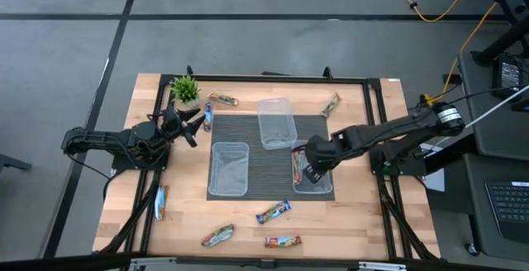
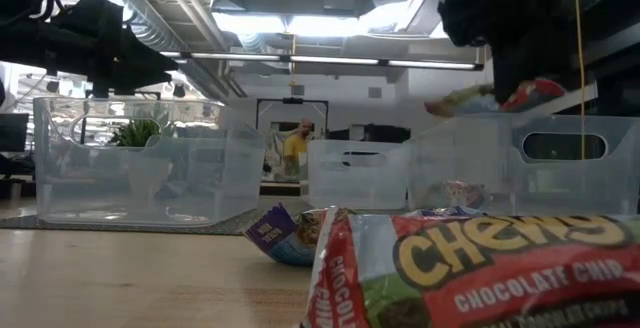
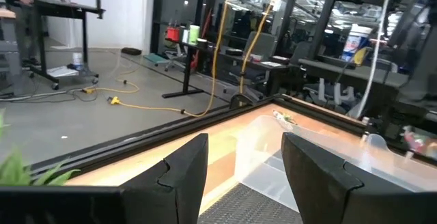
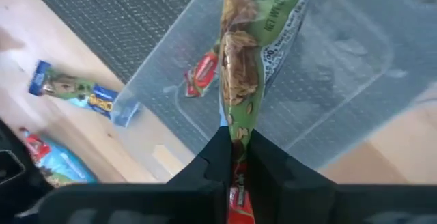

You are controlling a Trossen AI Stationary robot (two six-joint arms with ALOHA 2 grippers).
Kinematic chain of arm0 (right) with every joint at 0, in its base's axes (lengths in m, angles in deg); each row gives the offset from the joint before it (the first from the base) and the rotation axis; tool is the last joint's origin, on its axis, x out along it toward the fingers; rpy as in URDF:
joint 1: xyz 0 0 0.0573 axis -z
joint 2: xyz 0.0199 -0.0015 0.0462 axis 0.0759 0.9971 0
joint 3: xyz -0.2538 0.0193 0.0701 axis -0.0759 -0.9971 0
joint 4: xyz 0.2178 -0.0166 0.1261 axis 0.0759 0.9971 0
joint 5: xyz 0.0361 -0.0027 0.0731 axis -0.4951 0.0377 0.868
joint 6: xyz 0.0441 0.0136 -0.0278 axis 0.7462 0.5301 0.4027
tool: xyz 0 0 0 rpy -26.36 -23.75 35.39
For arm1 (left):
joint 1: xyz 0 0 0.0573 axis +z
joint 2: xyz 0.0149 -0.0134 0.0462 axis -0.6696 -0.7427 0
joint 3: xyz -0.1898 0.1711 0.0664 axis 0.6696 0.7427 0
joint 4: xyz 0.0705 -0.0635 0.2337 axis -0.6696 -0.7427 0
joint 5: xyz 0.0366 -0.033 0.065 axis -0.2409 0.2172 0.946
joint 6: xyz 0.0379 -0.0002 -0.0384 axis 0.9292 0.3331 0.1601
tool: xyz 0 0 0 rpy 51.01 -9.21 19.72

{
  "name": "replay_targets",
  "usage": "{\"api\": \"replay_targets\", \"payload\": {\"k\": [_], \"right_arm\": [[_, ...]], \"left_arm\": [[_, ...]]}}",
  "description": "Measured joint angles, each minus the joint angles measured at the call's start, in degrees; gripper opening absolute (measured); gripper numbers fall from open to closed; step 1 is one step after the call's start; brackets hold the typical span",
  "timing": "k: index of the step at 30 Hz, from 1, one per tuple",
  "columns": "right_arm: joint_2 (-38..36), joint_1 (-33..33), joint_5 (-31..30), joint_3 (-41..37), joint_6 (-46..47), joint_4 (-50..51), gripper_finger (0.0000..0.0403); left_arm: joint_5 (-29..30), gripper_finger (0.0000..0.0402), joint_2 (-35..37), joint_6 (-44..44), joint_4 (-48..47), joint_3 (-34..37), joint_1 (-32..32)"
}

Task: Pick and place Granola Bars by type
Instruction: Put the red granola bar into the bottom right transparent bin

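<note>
Grey floor surrounds the wooden desk (image 1: 248, 221), which carries a dark ribbed mat (image 1: 266, 157) at its middle with three clear plastic tubs on it. The right pincer (image 1: 307, 170) hangs over the tub (image 1: 324, 187) at the mat's right side, its two fingers pressed together on the end of a green-wrapped granola bar (image 4: 240, 60). That bar sticks out sideways from the fingertips, above the open tub and not touching its floor. A red-wrapped bar (image 4: 202, 74) already lies inside this tub, below and beside the held one.

Off the mat's front edge, a blue-wrapped bar (image 1: 274, 211) lies on bare wood nearest the tub, with two more bars (image 1: 217, 236) and (image 1: 283, 242) nearer the desk's front rim. Another bar (image 1: 159, 202) lies off the mat's left side. Behind the mat, one bar (image 1: 223, 100) lies beside the small green potted plant (image 1: 185, 88), one blue bar (image 1: 208, 116) sits at the mat's back-left corner, and one bar (image 1: 331, 104) lies off the back-right corner.

The left pincer (image 1: 192, 126) waits between the plant and the mat, its fingers (image 3: 184, 173) spread apart and holding nothing.
</note>
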Motion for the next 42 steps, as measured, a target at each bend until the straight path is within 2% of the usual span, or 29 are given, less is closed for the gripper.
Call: {"api": "replay_targets", "payload": {"k": [9, 12, 20, 24, 28, 32, 38, 42], "right_arm": [[-0.1, 0.0, -0.2, -2.5, 5.4, -0.7, 0.0047], [-0.1, 0.0, -0.1, -2.5, 5.3, -0.9, 0.0082], [-0.1, 0.0, -0.4, -2.5, 3.9, -0.9, 0.0204], [-0.2, 0.0, -2.6, -2.5, 3.8, -0.9, 0.0230], [-0.9, 0.0, -8.8, -0.8, 3.5, -0.2, 0.0232], [-2.0, 0.0, -12.8, 2.5, -4.8, -0.2, 0.0223], [-2.5, -0.7, -10.9, 10.1, -23.9, -1.5, 0.0215], [-2.4, -2.6, -10.2, 14.6, -31.5, -3.4, 0.0215]], "left_arm": [[-1.9, 0.0180, 0.0, 0.0, 0.0, 0.0, 0.0], [-2.0, 0.0180, 0.0, 0.0, 0.0, 0.0, 0.0], [-2.6, 0.0180, 0.0, -0.1, 0.0, 0.0, 0.0], [-2.6, 0.0180, 0.0, -0.2, 0.9, -0.2, 0.0], [-4.4, 0.0180, 0.0, 0.9, 1.0, -2.1, 0.0], [-7.9, 0.0180, 0.0, 3.5, 1.0, -4.2, 0.0], [-8.2, 0.0180, 0.0, 3.6, 0.5, -5.0, 0.0], [-8.2, 0.0180, 0.0, 3.5, -1.7, -5.0, 0.0]]}}
